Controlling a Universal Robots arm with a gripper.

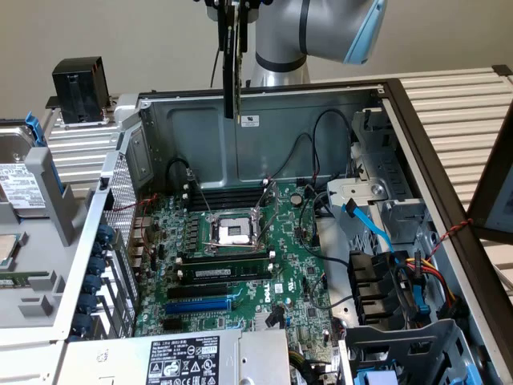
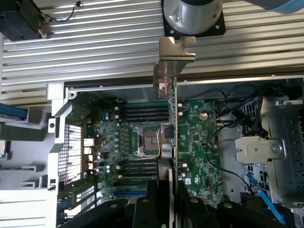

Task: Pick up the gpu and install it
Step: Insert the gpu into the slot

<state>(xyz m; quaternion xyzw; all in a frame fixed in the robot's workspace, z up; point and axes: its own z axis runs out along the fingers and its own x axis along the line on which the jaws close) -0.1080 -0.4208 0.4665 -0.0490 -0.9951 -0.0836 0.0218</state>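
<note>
Above the open case [image 1: 264,108], gpu [image 1: 233,72] on edge in the claw's [image 2: 166,202] pinch, bracket [image 2: 174,59] end sideways, off the motherboard [image 1: 298,266]

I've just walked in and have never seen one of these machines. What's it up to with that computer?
A robot arm grips a gpu in its claw and holds it on edge in the air over an open computer case. The gpu hangs above the motherboard, clear of it, and is not yet seated in any slot.
</note>
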